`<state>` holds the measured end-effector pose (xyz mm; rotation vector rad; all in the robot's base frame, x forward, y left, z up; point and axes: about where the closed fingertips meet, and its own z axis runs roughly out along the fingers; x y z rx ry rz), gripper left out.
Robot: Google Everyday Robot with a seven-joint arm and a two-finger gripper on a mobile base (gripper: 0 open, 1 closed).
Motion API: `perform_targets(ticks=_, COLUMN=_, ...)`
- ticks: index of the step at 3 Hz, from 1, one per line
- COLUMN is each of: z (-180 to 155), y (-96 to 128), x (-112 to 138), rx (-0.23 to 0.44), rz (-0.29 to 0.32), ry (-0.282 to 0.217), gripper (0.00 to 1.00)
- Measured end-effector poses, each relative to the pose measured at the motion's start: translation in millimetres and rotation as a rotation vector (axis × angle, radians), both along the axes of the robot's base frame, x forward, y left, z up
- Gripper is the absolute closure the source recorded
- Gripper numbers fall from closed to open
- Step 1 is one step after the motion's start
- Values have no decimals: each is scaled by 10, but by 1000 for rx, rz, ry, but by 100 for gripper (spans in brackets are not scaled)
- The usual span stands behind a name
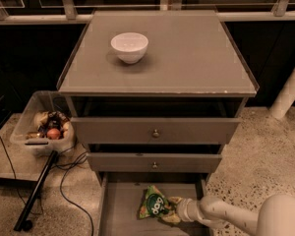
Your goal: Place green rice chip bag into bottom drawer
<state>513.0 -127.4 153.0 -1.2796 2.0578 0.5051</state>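
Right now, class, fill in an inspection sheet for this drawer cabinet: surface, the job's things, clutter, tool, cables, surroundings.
Surface: cabinet top holds a white bowl near its back left.
Job's things: green rice chip bag lies on the floor of the open bottom drawer.
Clutter: clear bin of mixed items stands left of the cabinet.
Tool: tool sits low inside the bottom drawer, at the bag's right edge.
Cables: black cables loop over the ground beside the bin.
Surroundings: speckled floor; two knobbed upper drawers, slightly pulled out.
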Motion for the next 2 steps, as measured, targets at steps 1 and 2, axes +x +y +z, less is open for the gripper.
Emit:
perform_targets(ticks=1, z=0, y=0, x=0, rx=0, rz=0, ry=0, gripper=0)
perform_targets(ticks=2, z=0, y=1, x=0, rx=0, rz=0, ry=0, gripper=0)
